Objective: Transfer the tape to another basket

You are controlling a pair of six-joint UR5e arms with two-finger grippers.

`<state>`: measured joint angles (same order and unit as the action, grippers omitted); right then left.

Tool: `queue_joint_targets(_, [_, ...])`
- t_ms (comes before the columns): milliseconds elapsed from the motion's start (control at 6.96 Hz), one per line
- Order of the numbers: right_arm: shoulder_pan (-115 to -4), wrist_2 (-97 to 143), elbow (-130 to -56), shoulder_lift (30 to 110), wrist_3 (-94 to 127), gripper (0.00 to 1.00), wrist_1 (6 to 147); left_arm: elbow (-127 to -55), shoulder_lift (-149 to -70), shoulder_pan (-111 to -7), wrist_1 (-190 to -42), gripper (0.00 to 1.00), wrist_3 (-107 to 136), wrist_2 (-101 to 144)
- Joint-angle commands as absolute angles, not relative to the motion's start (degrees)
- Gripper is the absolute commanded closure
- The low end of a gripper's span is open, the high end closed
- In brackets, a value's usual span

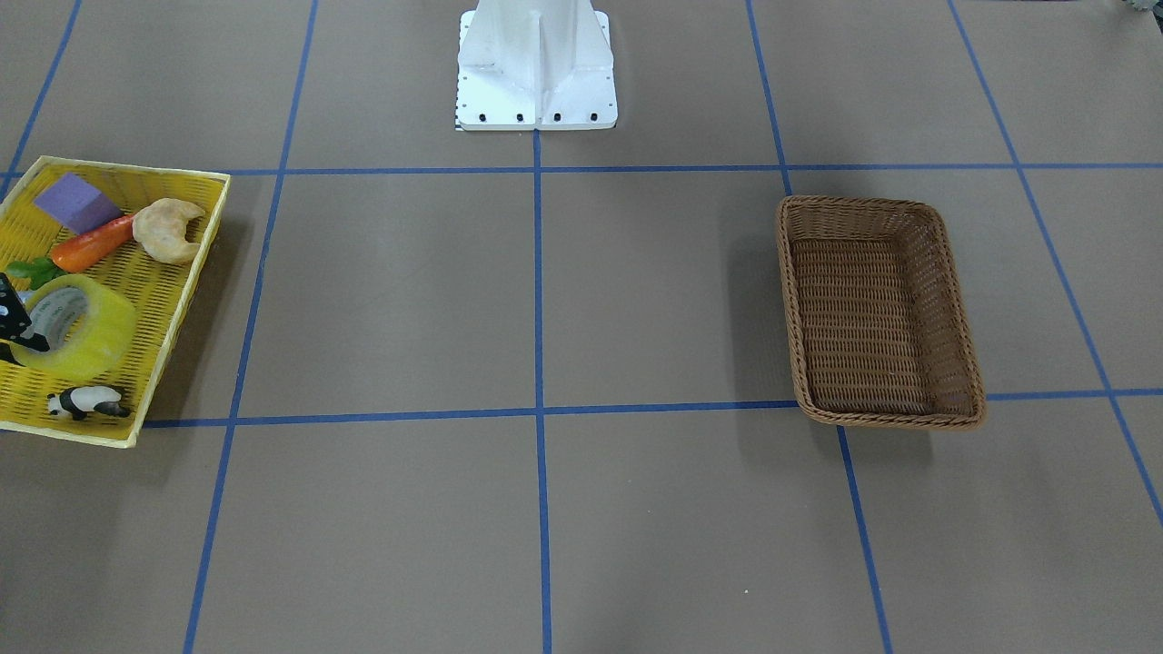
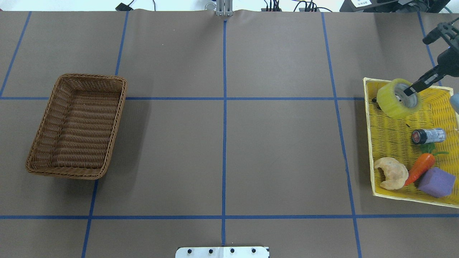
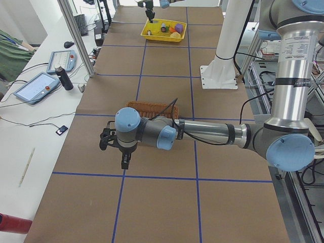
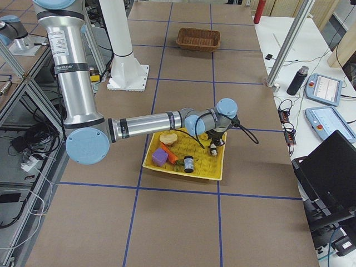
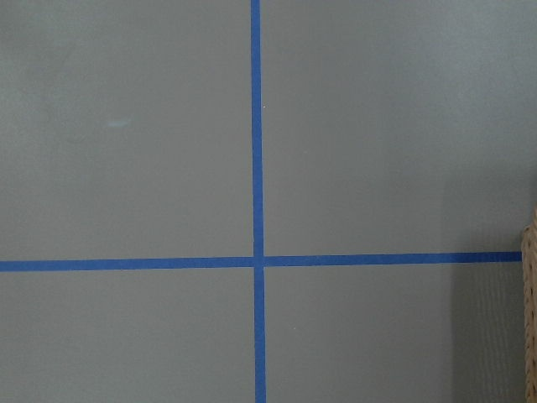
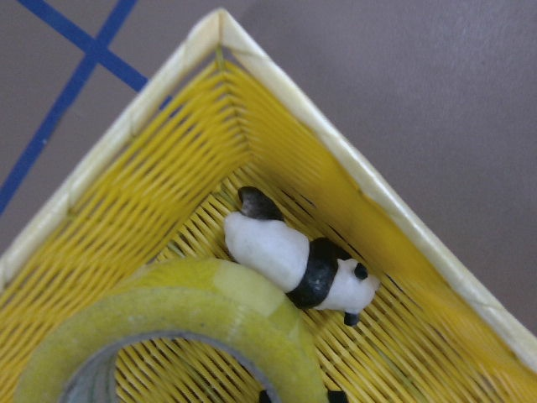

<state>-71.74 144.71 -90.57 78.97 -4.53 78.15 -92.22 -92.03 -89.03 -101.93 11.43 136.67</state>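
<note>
The yellow tape roll [image 2: 390, 101] is tilted over the far corner of a yellow mesh tray [image 2: 369, 143], its grey-white core facing up. My right gripper [image 2: 409, 91] has one finger inside the core and is shut on the roll's wall. The tape also shows in the front view [image 1: 91, 331] and the right wrist view [image 6: 193, 315]. The empty brown wicker basket [image 2: 79, 129] sits far off on the table's left side. My left gripper [image 3: 123, 162] hovers over bare table near the basket [image 3: 152, 107]; I cannot tell if it is open or shut.
The tray also holds a dark-capped bottle [image 2: 428, 136], a carrot [image 2: 419, 168], a croissant [image 2: 391, 173], a purple block [image 2: 436, 182] and a panda figure [image 6: 294, 260] in the corner beside the tape. The white robot base [image 1: 536, 73] stands mid-table.
</note>
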Motion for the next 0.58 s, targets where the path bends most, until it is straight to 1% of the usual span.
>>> queue_joint_targets(0, [-71.64, 147.74, -93.85, 73.51, 12.81, 1.0, 77.17, -91.94, -93.68, -89.03, -102.04, 0.02, 13.7, 136.67])
queue_joint_targets(144, [-69.54, 147.74, -96.04, 70.78, 20.75, 1.0, 76.21, -91.85, -94.04, -88.6, -104.04, 0.02, 14.32, 136.67])
queue_joint_targets(288, [-67.09, 146.87, -96.33, 69.88, 28.31, 1.0, 70.28, -89.32, -94.04, -88.07, -111.02, 0.02, 15.02, 136.5])
queue_joint_targets(431, [-64.71, 142.86, -96.33, 69.7, 35.26, 1.0, 63.79, -85.29, -95.61, -87.98, -119.62, 0.02, 20.25, 136.23])
